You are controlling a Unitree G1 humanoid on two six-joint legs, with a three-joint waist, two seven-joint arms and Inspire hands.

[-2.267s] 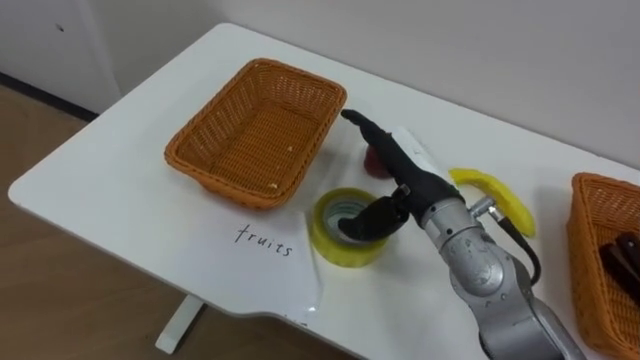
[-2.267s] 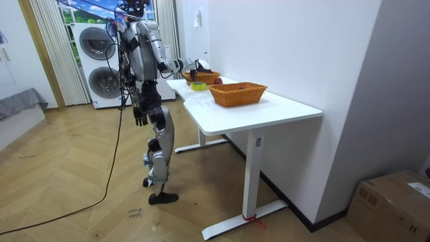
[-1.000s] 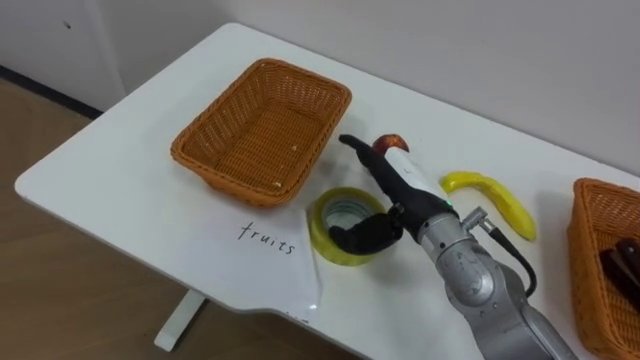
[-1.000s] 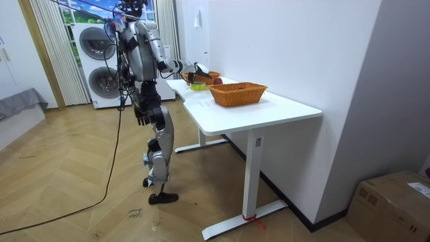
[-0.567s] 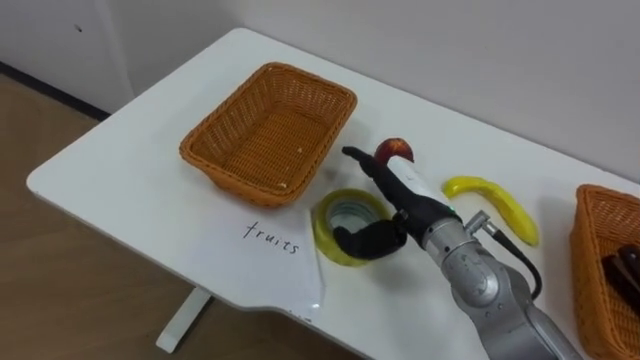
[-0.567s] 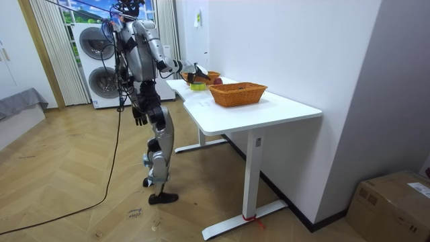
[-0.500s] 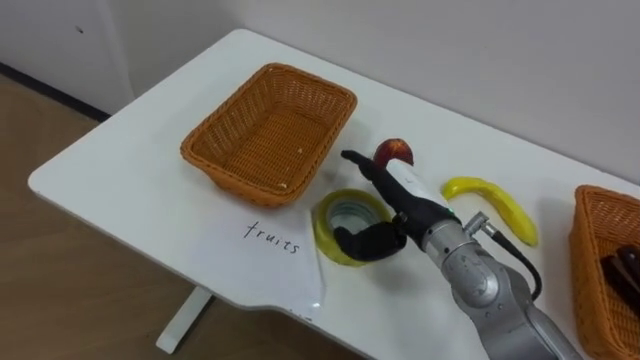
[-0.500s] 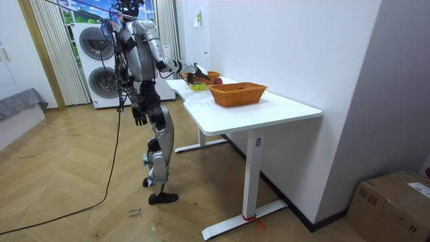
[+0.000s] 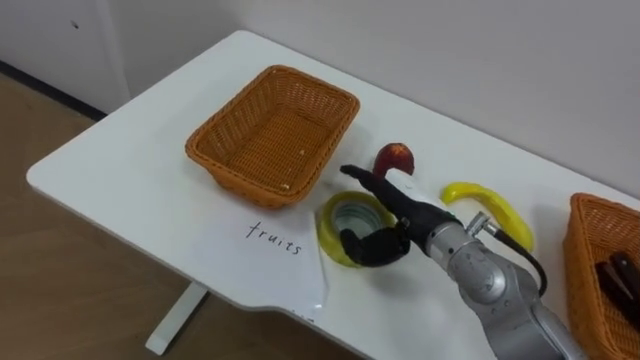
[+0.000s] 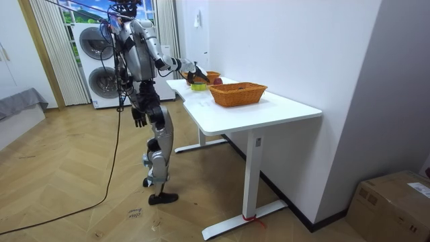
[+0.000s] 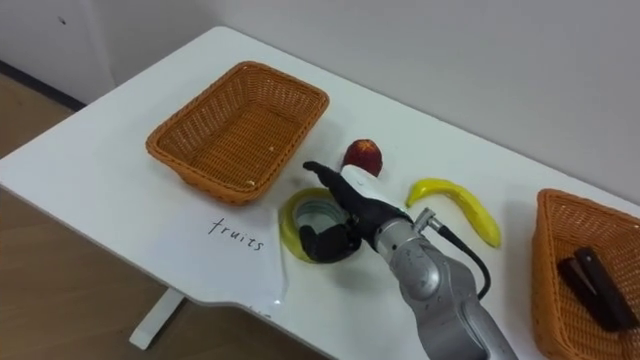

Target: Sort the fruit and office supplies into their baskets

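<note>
Straddling the yellow tape roll [image 9: 328, 228], the right hand [image 9: 400, 222] is seen in the eye views with its fingers [image 9: 365, 183] held straight and spread wide over the ring. The thumb [image 9: 368, 248] is bent against the roll's near rim, so no closed hold is shown. The roll lies flat on the white table [image 9: 130, 160], under the fingers. A handwritten label sheet [image 9: 275, 245] is placed just left of the thumb, at the table's near edge. A red apple [image 9: 394, 158] is found just beyond the fingertips, apart from them. A banana [image 9: 495, 210] lies to the right of the fingers, past the wrist. An empty wicker basket [image 9: 270, 140] is set left of and beyond the fingertips. A second basket [image 9: 585, 250], well right of the hand, holds a dark item [image 9: 622, 275].

In the room view the robot is shown standing at the table's far end, in front of stacked washing machines [image 10: 97, 60]. The left hand [image 10: 139, 118] hangs by the hip; it is open. Finger detail on the right hand is too small there.
</note>
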